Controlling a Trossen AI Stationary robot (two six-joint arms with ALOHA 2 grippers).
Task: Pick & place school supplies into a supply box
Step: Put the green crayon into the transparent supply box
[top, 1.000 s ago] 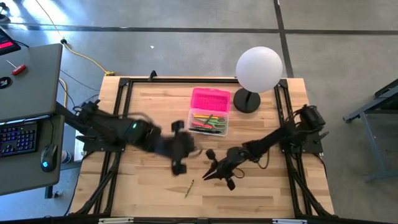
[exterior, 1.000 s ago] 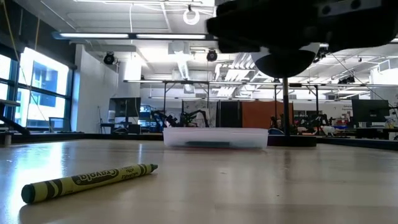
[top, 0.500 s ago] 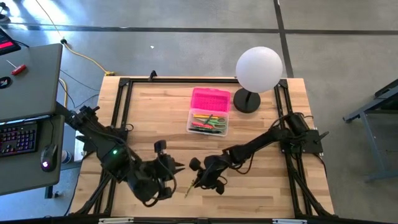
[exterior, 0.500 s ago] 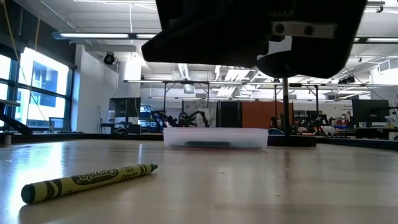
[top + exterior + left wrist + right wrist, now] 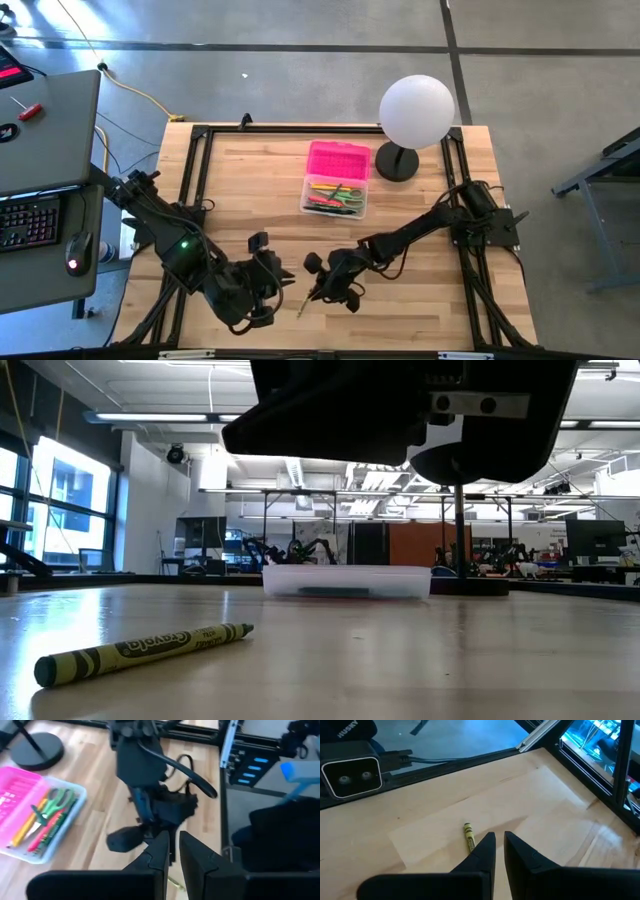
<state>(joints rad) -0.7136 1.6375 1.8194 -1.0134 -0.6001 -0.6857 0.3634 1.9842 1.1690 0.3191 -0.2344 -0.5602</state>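
Pale wood planks form the tabletop [image 5: 420, 310], framed in black rail. One olive-yellow wax crayon [image 5: 140, 652] (paper-wrapped, cylindrical) lies alone near the front edge. Just above it hangs the right gripper [image 5: 318, 292], jaws nearly closed, holding nothing. Beside it the left gripper [image 5: 285, 283] holds nothing either, jaws slightly apart. One clear plastic supply box [image 5: 337, 195] sits mid-table, holding pencils and green-handled scissors [image 5: 54, 802], its pink textured lid [image 5: 338, 160] behind it.
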